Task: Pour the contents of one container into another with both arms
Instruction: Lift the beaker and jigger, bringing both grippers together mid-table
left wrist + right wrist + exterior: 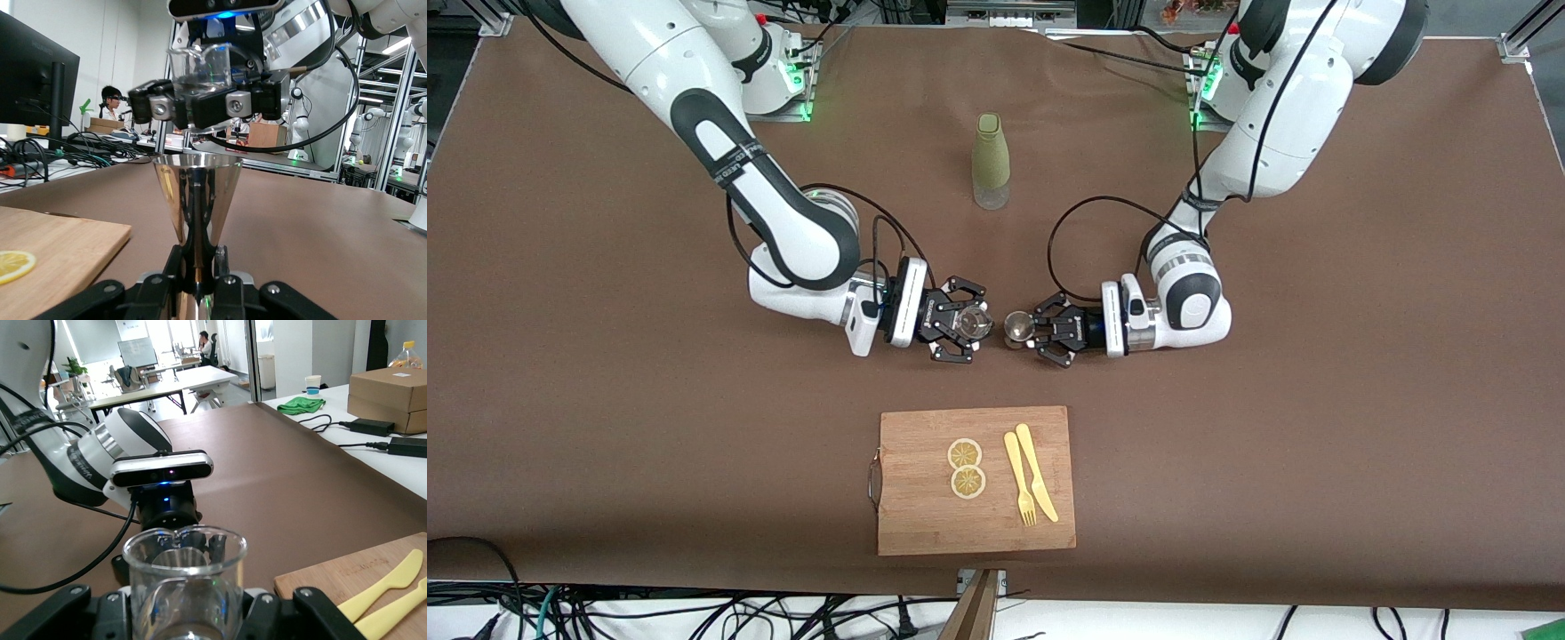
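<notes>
Brown table [1316, 427]; left end effector [1028, 330] grips steel jigger [1016, 326]; right end effector [971, 322] grips glass beaker [974, 321]; contents unclear.

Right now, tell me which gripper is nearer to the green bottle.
Right, only slightly. The right gripper holds a glass beaker and the left gripper holds a metal jigger; both sit nearer the front camera than the green bottle, flanking its line.

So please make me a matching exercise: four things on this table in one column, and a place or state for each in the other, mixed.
1. glass beaker
2. metal cup
3. lemon slices
4. green bottle

a. on the wooden board
b. standing alone, between the arm bases
c. held by the right gripper
d. held by the left gripper

Pairs: 1-c, 2-d, 3-a, 4-b
</notes>
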Available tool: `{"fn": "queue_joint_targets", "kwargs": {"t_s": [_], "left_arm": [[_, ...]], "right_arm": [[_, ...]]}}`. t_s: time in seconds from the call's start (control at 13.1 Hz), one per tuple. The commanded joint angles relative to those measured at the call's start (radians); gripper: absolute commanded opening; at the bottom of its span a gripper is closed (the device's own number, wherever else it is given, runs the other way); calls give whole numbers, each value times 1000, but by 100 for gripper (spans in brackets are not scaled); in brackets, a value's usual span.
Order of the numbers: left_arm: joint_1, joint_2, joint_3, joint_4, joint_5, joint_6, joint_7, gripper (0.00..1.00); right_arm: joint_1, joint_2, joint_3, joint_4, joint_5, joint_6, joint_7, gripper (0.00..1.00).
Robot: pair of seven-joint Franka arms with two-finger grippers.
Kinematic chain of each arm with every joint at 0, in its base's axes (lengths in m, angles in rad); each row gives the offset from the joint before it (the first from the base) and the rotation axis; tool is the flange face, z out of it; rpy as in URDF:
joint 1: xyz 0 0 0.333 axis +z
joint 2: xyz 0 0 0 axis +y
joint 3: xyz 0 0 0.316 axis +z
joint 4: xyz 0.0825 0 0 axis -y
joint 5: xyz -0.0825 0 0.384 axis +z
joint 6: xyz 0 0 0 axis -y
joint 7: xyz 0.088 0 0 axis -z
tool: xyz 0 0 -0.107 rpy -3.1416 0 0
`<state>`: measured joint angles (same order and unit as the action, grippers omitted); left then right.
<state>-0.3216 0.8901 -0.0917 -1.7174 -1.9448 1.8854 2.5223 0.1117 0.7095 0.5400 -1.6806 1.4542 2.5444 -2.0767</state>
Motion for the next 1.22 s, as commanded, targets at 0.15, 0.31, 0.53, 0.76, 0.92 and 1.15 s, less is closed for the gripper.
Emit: {"fn": "queue_joint_targets", "kwargs": {"t_s": [0.15,0.31,0.53,0.76,0.92,1.15], "left_arm": [[-33,0,-13,1,-83,55,50,0],[-33,0,-13,2,-83,61,50,0],[-36,1,-13,10,-83,64,50,0],[-36,0,-13,13,-85,80,50,0],[-40,0,-13,13,-86,83,50,0],[-42,0,-13,15,-89,84,50,0]], "right_arm": [[19,-36,-3,-24,-43,65,17,0],[20,-53,-3,-40,-67,80,17,0],[26,-83,-6,-51,-106,91,21,0],[29,-87,-8,-45,-188,93,21,0],[37,-87,-9,-44,-205,100,21,0],[49,-87,-9,-39,-271,131,21,0]]}}
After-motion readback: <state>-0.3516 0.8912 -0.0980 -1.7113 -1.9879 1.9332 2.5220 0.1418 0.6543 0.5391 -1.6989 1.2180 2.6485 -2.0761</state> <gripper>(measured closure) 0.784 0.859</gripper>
